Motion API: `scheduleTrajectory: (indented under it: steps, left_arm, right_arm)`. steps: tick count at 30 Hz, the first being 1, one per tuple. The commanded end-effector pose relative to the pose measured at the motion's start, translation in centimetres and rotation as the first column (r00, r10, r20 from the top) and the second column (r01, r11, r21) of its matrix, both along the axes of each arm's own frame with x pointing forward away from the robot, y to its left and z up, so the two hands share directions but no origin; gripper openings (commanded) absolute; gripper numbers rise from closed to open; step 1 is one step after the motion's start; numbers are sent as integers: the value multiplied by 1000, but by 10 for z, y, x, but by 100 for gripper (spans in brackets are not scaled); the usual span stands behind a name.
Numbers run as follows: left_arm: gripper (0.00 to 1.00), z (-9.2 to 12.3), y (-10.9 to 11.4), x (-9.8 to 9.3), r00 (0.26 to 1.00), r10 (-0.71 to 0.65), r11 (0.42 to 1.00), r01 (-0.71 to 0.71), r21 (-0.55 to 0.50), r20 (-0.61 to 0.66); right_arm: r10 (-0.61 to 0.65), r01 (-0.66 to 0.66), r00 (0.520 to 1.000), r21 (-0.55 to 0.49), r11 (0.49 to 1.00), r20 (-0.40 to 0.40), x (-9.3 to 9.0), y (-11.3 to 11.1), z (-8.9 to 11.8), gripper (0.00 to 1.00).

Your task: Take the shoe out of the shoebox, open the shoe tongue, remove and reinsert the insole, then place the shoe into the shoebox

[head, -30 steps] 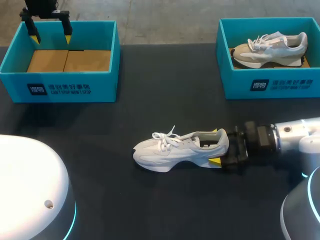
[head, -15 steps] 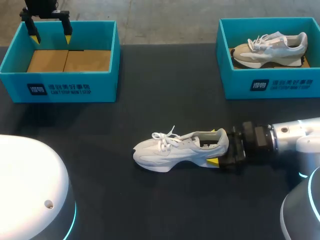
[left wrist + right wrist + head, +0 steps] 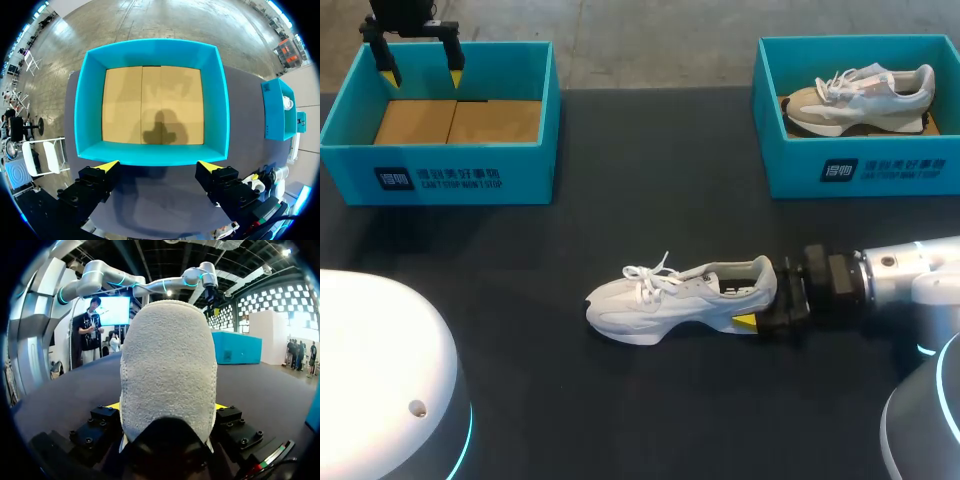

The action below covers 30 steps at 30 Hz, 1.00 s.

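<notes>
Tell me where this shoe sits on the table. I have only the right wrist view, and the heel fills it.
Observer: The white shoe stands on its sole near the table's middle, outside both boxes, with its toe toward the left arm's side.
Operator: Report the left arm.
Observer: The left gripper hangs open above the left shoebox, whose brown cardboard floor shows.
Operator: Check the right shoebox.
Observer: The right shoebox holds a second shoe, tan and white, lying with its toe toward the left.
</notes>
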<state>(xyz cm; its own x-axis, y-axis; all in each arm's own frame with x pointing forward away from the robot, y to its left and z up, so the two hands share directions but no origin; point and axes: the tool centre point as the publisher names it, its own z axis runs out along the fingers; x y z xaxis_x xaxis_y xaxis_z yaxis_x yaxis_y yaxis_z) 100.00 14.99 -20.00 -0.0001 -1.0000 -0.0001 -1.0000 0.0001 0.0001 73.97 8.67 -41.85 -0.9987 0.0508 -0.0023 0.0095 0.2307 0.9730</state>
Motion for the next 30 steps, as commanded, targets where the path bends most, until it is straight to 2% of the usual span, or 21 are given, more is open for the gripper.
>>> scheduleTrajectory:
  steps: [1,15,17,19,25,30]
  left_arm:
    - [100,0,0,0,1000,0,1000,0,0,0]
    - [100,0,0,0,1000,0,1000,0,0,0]
    - [100,4,-11,-7,998,23,999,-25,-42,-52]
    - [100,10,-22,-14,996,75,996,-78,-48,-48]
    - [100,16,-65,-45,982,188,982,-188,11,4]
    - [100,18,-101,-81,989,142,990,-142,-10,38]
  right_arm:
    - [-7,7,1000,1,1000,2,0,1,-2,0]
    - [-7,7,1000,1,1000,2,0,1,-2,0]
    - [-7,7,1000,1,1000,2,0,1,-2,0]
    - [-7,7,1000,1,1000,2,0,1,-2,0]
    - [-7,7,1000,1,1000,2,0,1,-2,0]
    - [-7,7,1000,1,1000,2,0,1,-2,0]
